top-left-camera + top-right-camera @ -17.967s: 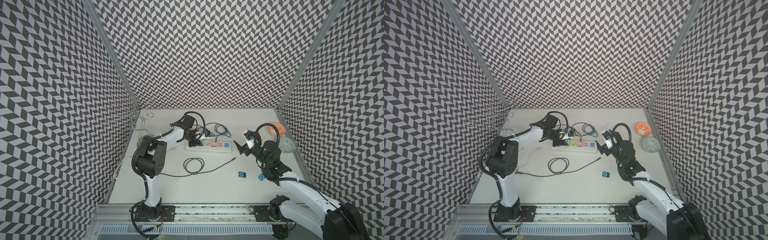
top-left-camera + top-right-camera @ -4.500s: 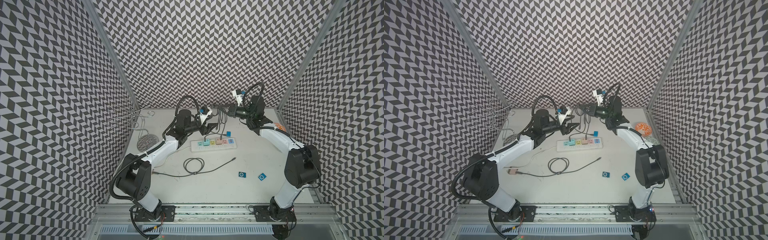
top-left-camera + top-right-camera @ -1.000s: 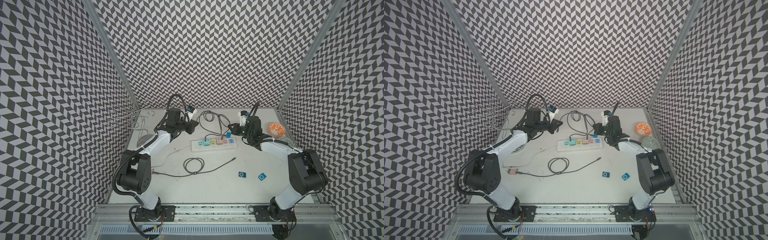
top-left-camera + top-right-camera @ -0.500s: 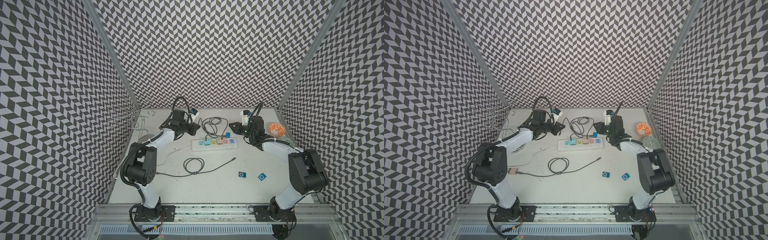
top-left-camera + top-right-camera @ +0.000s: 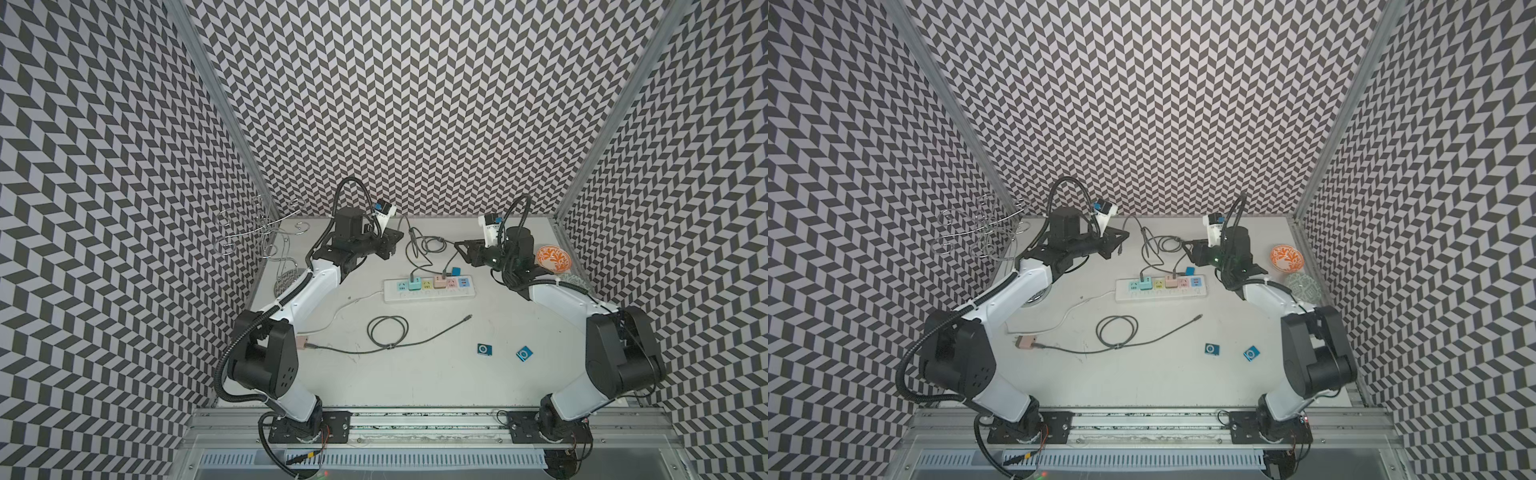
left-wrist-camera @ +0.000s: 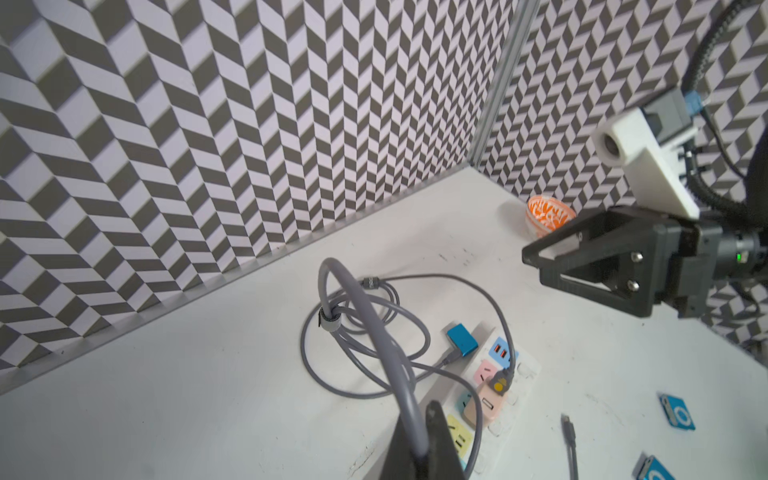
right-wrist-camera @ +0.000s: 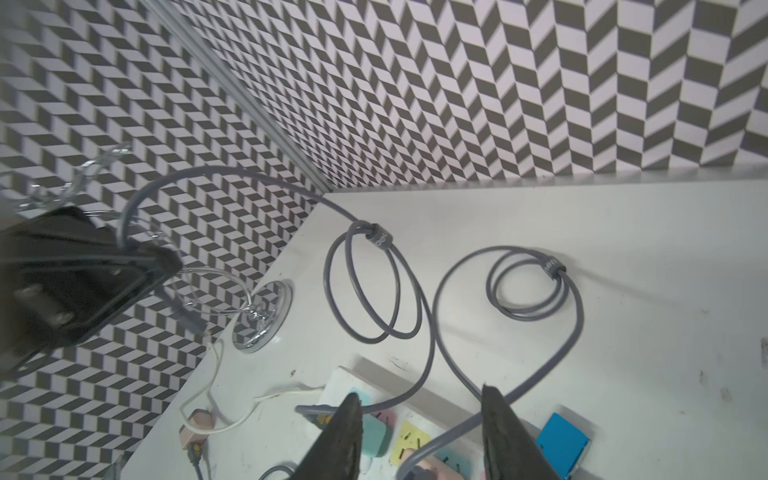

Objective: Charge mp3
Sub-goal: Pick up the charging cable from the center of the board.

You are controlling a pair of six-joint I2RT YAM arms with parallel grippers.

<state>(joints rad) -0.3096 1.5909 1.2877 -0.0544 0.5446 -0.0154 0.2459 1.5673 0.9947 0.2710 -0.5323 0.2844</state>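
The left gripper, at about 11 o'clock over the table, is clamped tight on a grey cable. The cable arches up out of its fingers and drops into a banded loop on the tabletop. The right gripper hovers at about 1 o'clock with its fingers spread well apart and nothing pinched between them. In its wrist view grey cable runs across the gap beyond them.

A wire stand sits at 10 o'clock against the side wall. The white power strip lies just past centre toward 12, with a teal adapter and a pink adapter plugged in, each with a grey lead. An orange bowl sits at 2 o'clock. A second, loose cable is coiled at centre, its free plug pointing toward 3.

Two blue mp3 players lie flat at 4 o'clock, near each other, with no cable touching them. A third blue player rests against the strip's 12 o'clock edge with a grey plug at its corner.
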